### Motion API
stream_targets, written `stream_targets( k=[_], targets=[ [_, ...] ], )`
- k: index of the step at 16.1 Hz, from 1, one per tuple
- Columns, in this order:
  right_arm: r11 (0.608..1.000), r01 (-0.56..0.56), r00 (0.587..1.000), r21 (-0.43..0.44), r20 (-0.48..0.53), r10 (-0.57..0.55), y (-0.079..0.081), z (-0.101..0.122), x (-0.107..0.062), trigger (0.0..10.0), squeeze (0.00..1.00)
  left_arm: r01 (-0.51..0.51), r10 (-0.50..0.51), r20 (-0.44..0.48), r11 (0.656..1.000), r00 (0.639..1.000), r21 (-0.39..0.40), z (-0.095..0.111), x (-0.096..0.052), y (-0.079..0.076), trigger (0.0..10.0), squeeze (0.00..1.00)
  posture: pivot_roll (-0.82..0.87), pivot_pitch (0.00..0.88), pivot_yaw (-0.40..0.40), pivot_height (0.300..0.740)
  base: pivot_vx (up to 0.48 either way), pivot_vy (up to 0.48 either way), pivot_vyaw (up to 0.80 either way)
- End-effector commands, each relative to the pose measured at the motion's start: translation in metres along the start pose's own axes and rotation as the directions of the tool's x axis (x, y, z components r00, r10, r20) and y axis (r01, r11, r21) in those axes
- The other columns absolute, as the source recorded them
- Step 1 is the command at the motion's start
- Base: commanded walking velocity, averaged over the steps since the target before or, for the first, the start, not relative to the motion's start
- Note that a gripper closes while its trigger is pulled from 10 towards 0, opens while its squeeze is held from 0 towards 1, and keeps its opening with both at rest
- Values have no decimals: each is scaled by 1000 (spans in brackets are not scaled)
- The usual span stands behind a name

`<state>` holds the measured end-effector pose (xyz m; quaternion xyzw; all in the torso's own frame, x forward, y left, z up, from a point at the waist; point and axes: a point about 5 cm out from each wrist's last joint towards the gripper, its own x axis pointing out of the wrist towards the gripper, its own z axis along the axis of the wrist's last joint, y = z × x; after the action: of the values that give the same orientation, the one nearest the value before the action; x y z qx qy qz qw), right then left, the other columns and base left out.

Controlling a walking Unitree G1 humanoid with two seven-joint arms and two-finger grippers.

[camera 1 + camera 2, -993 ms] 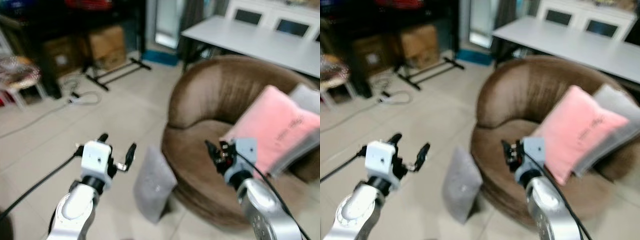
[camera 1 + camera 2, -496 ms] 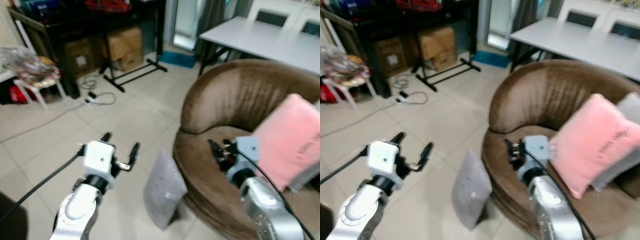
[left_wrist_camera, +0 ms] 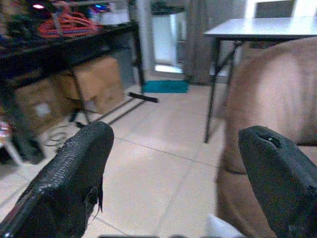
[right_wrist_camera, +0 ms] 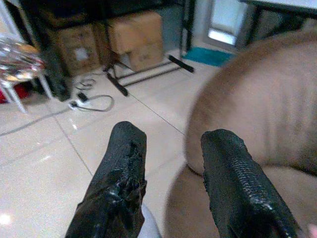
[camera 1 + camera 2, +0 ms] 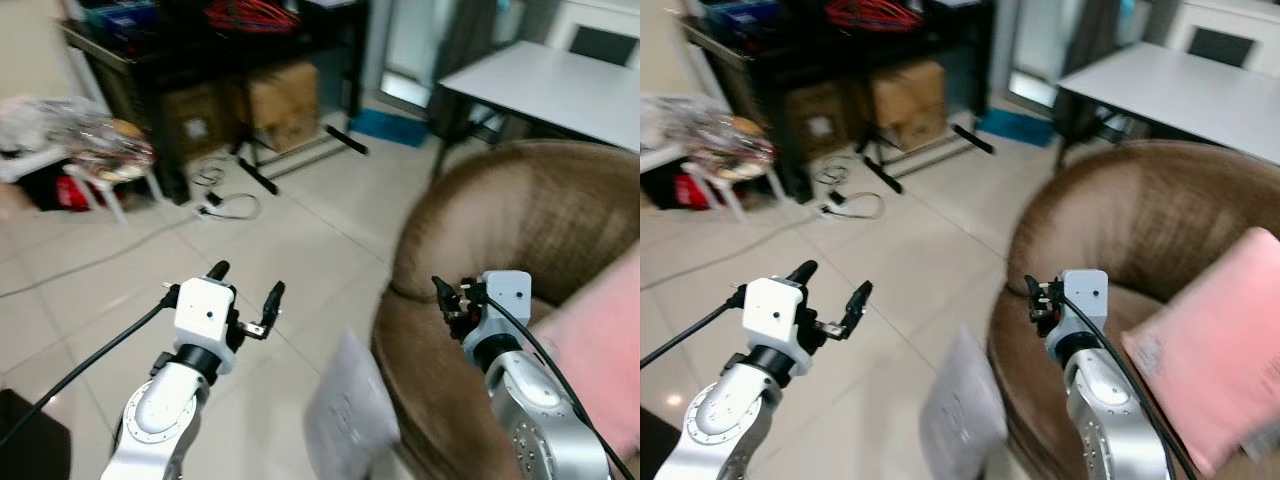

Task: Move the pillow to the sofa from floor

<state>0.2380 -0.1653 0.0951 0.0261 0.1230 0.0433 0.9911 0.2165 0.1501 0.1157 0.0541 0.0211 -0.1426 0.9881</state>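
Note:
A grey pillow point(image 5: 350, 420) stands on edge on the tiled floor and leans against the front of the round brown sofa point(image 5: 520, 210). A pink pillow point(image 5: 1210, 370) lies on the sofa seat. My left gripper point(image 5: 247, 280) is open and empty, raised above the floor to the left of the grey pillow. The right gripper point(image 5: 450, 296) is also open and empty, held over the sofa's front rim, above and to the right of the grey pillow. In the right wrist view its two fingers point(image 3: 74, 168) frame the sofa's edge and a corner of the grey pillow point(image 3: 223, 229).
A dark shelf rack with cardboard boxes point(image 5: 285, 95) stands at the back. A cable point(image 5: 225, 205) lies on the floor before it. A small white stool with a plastic bag point(image 5: 100, 150) is at the left. A white table point(image 5: 540, 85) stands behind the sofa.
The camera has swung left, so the sofa and both pillows sit further right in the picture. Both grippers keep the same open pose.

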Motion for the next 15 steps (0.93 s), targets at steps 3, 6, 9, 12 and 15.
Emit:
stream_targets(
  k=[3,6,9,12,15],
  targets=[
    [1000,8,1000,-9,18,-8,0,4,0,10000,0,-6,6,-4,1000,1000,13,0,1,5,10000,0,-59,0,-17,740,292,0,0],
    [998,3,1000,-55,20,-2,-3,2,0,10000,0,1,-1,-4,1000,1000,28,-2,1,5,10000,0,-63,0,-20,740,0,0,0],
    [999,22,999,-26,28,-22,-5,1,-2,10000,0,-18,18,9,999,1000,50,-3,-1,10,10000,0,-66,0,-22,715,0,0,0],
    [999,27,999,-26,31,-26,-6,0,-2,10000,0,-25,24,15,998,1000,57,-3,-1,10,10000,0,-66,0,-23,690,0,0,0],
    [999,26,999,-26,34,-25,-6,1,-2,10000,0,-24,23,18,998,1000,58,-3,-1,9,10000,0,-65,0,-24,665,0,0,0]
  ],
)
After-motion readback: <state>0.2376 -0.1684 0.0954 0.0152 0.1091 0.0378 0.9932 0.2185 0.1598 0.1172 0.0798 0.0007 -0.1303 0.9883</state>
